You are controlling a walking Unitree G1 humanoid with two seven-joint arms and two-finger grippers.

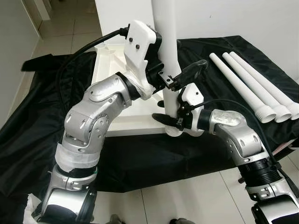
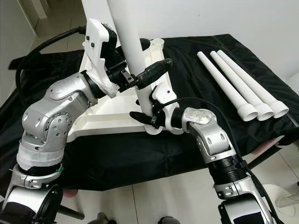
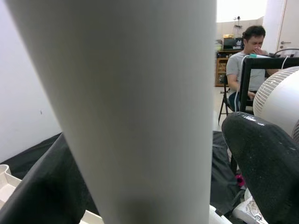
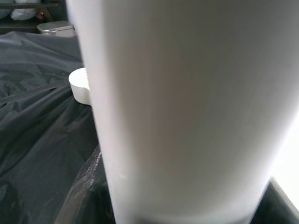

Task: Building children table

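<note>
I have both grippers around the same white table leg (image 1: 167, 51), which stands upright at the near right corner of the upturned white tabletop (image 1: 122, 107). The left gripper (image 1: 180, 77) is open around the leg about halfway up what I can see; one black finger (image 1: 192, 70) comes out on the right side of the tube and the other is hidden behind it. The right gripper (image 1: 174, 122) is clamped on the leg much lower, just above its ribbed foot (image 1: 174, 132), with one finger (image 1: 163, 119) lying across the front of the tube, close to the tabletop's corner. In the left wrist view the leg (image 3: 135, 107) stands as a wide pale column directly against the camera, with the dark rounded tip of one finger (image 3: 264, 163) beside it; this view also gives me what the head camera does not: a person (image 3: 247, 51) sitting at a desk far in the background and a white fan grille (image 3: 280, 102) nearer. In the right wrist view the leg (image 4: 187, 112) is again very close and blurred, and beside it I see the end of another white socket (image 4: 80, 86) on the black cloth (image 4: 42, 116). From the head camera I see the black cloth (image 1: 140, 158) covering a table under the tabletop, and three more loose table legs (image 1: 254, 88) lying side by side on it, well apart to the right, their ribbed ends toward me.
</note>
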